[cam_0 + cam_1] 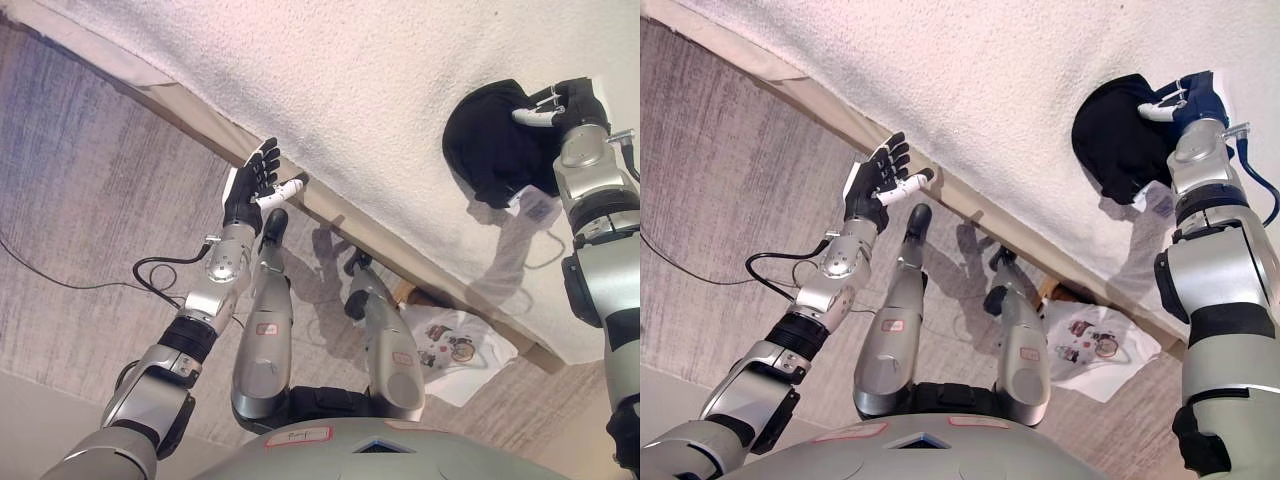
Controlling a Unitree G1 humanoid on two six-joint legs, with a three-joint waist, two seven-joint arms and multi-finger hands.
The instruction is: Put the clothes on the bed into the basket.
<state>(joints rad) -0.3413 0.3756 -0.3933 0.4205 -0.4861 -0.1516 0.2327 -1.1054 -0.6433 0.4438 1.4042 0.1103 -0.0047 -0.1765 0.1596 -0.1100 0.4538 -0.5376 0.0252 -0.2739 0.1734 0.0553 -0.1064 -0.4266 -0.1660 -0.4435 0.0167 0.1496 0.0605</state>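
A black garment [495, 140] lies bunched on the white fluffy bed cover [380, 90] at the right. My right hand [568, 103] rests on the garment's right edge with its fingers curled into the cloth; it shows in the right eye view too [1188, 100]. My left hand [255, 185] is open and empty, fingers spread, held in the air by the bed's near edge. The basket is partly in view.
A white cloth with a print [455, 350] lies over the basket beside the bed. The bed's wooden side rail [330, 210] runs diagonally from upper left to lower right.
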